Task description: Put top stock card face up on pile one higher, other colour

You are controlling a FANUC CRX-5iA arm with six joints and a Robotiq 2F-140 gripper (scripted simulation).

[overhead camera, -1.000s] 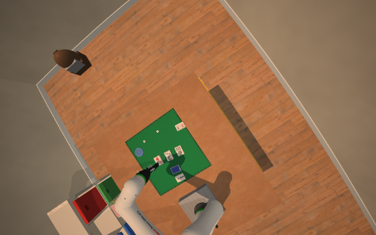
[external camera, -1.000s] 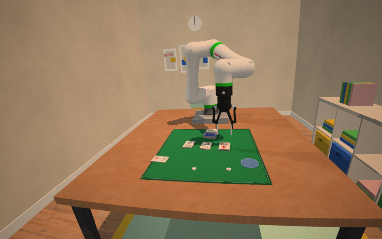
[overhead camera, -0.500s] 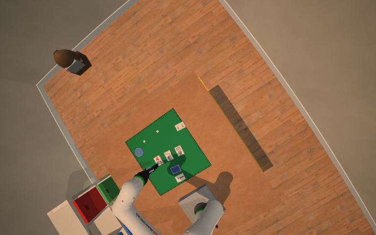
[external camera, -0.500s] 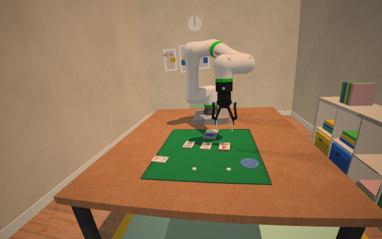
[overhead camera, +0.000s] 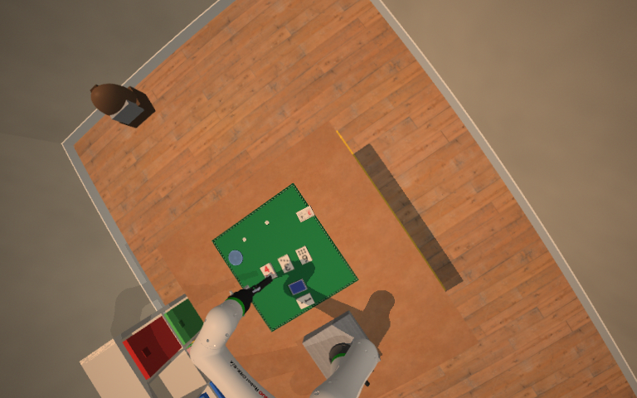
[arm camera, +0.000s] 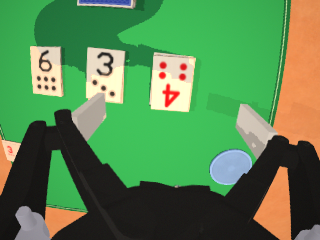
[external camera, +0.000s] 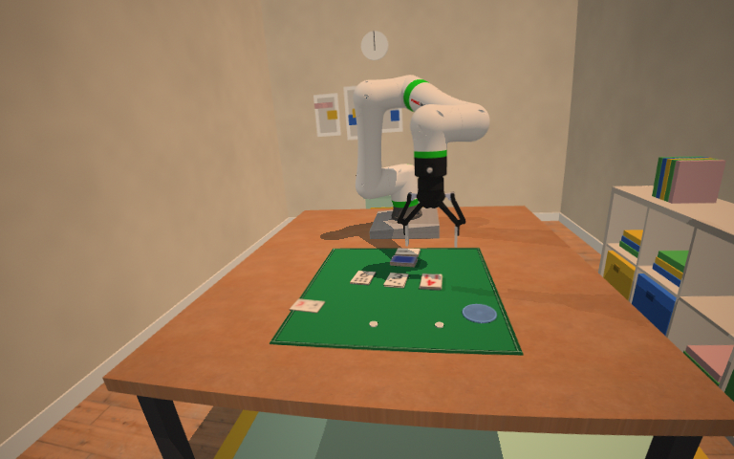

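Note:
My gripper is wide open and empty, raised above the cloth near the red 4. The red 4 lies face up on a pile, with an edge showing beneath it. The black 3 and the black 6 lie face up beside it in a row. The face-down blue stock stands behind the row. A face-up waste card lies beyond the stock.
A card with red print lies at the side edge of the green cloth. A blue disc and two small white pieces lie on the cloth.

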